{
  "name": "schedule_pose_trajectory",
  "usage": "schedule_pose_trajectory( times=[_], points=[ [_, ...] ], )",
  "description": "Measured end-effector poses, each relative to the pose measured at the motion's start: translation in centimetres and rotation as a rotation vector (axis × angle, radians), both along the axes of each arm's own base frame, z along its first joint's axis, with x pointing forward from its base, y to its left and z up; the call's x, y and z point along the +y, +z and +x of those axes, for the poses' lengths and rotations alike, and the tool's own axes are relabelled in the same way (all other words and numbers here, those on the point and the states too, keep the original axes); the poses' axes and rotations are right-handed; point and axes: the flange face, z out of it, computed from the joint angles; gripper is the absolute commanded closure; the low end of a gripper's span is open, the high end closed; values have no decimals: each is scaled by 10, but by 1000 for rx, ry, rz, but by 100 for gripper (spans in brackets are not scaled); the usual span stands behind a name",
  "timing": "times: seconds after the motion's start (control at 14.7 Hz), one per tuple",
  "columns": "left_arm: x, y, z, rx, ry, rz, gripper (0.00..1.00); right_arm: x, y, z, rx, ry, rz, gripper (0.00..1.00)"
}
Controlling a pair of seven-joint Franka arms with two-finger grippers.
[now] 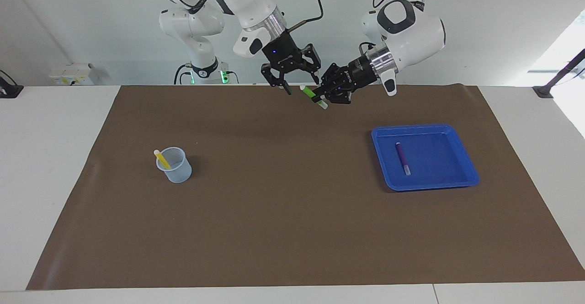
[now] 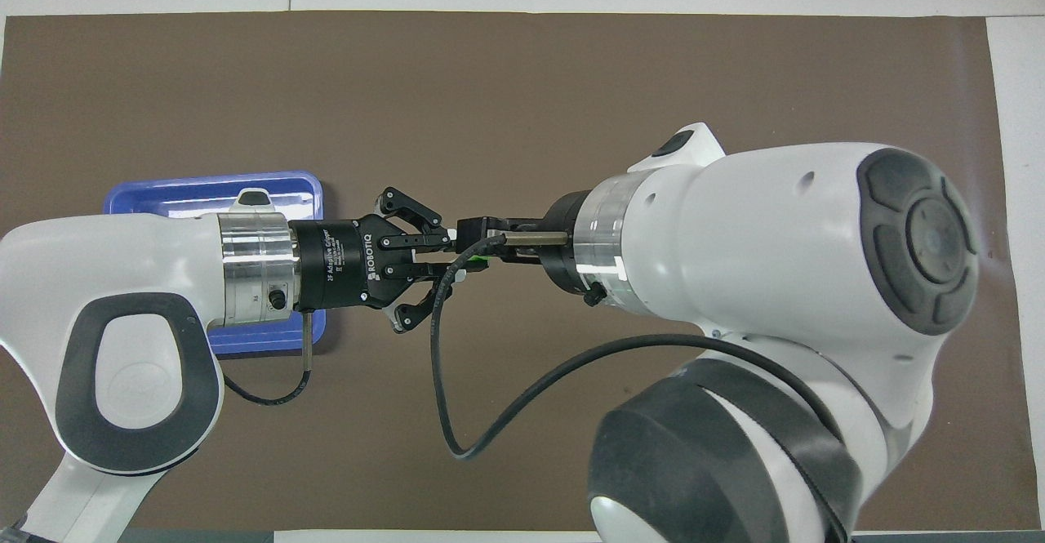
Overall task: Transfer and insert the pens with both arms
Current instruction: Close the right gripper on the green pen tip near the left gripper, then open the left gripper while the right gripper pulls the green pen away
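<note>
Left gripper, raised over the middle of the mat, is clamped on the green pen, which it holds slanted in the air, whitish cap end lowest. Right gripper hangs just beside it with its fingers parted either side of the pen's upper end; contact with the pen cannot be told. In the overhead view the two grippers meet tip to tip and only a sliver of green shows between them.

Yellow pen stands leaning in the clear cup toward the right arm's end of the brown mat. Purple pen lies flat in the blue tray toward the left arm's end
</note>
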Motion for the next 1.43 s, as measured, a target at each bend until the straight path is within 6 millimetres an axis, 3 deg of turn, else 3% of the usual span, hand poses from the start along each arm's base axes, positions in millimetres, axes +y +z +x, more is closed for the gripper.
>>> schedule_pose_trajectory(
  times=[0.07,0.2,0.27,0.82,0.89,0.95,1.02,1.43],
  points=[
    [0,0,1,-2,6,0,100,0,-1,0,1,0,-1,47],
    [1,0,1,-3,11,-1,100,0,-1,0,2,0,-1,89],
    [1,0,1,-3,12,-1,100,0,-1,0,2,0,-1,100],
    [0,-1,1,4,24,-7,100,2,1,0,-12,-2,8,100],
    [0,-1,1,5,25,-8,84,2,1,0,-12,-2,8,100],
    [0,-1,1,5,25,-8,5,2,1,0,-12,-2,8,100],
    [0,-1,1,5,25,-8,0,2,1,0,-12,-2,8,100],
    [1,0,1,0,31,-8,0,-1,-2,2,-24,-2,-19,100]
  ],
)
